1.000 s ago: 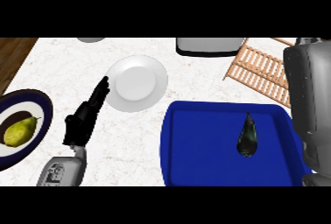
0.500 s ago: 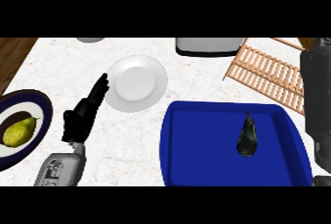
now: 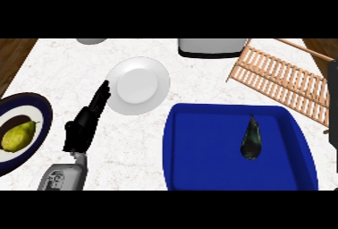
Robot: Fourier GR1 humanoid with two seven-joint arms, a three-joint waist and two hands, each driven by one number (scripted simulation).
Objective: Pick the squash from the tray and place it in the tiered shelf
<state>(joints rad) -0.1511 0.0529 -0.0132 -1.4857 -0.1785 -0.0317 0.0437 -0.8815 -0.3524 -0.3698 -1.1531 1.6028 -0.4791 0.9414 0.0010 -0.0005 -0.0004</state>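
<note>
A dark, elongated squash point(image 3: 251, 137) lies lengthwise in the right half of the blue tray point(image 3: 198, 152). Past the tray's far right corner stands the slatted wooden tiered shelf point(image 3: 284, 76). My left hand point(image 3: 84, 124) rests open on the counter to the left of the tray, its straight fingers pointing toward the white plate point(image 3: 137, 85) and holding nothing. Of my right hand point(image 3: 333, 103) only a dark sliver shows at the right edge, beside the shelf and tray; its shape is hidden.
A dark-rimmed plate point(image 3: 36, 107) with a yellow-green fruit point(image 3: 16, 135) sits at the left edge. A grey appliance point(image 3: 211, 47) and a grey bowl point(image 3: 91, 40) stand along the far edge. Wood floor shows at the top corners.
My right arm has slid out toward the right edge, leaving only a thin dark strip in view. The left hand, squash and tray stay where they were.
</note>
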